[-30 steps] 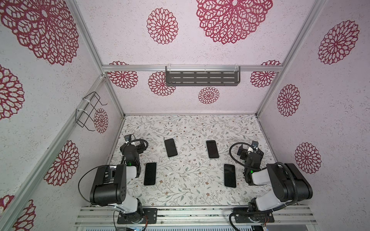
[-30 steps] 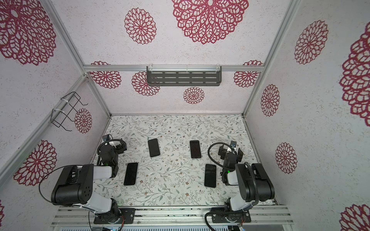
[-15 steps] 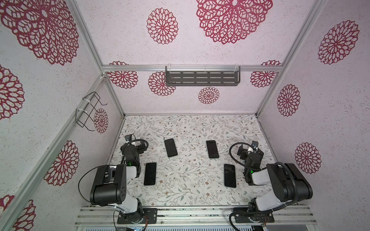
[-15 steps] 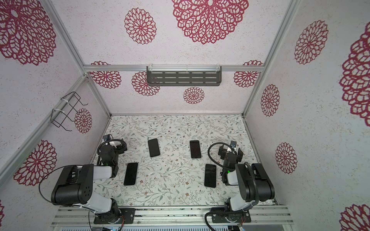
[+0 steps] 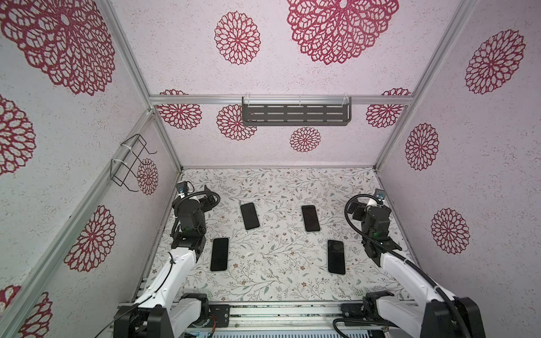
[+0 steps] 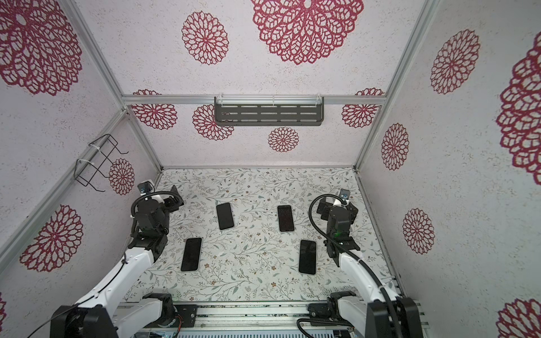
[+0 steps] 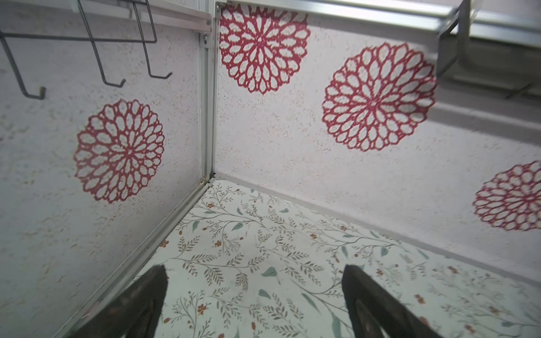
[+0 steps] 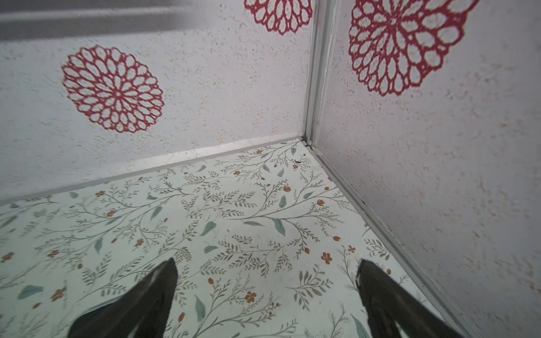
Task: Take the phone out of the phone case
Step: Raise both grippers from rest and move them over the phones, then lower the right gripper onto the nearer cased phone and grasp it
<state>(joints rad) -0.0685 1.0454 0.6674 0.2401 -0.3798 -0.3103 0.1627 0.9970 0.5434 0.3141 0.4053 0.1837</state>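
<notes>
Our left gripper (image 7: 254,273) and right gripper (image 8: 268,267) both gape wide, holding nothing; near left phone (image 5: 219,254) lies flat on the table (image 5: 278,281); we should pin one edge, pry the opposite corner.

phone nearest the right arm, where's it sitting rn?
In both top views that phone lies flat at the front right of the floral mat, just left of the right arm; a second phone lies behind it.
</notes>
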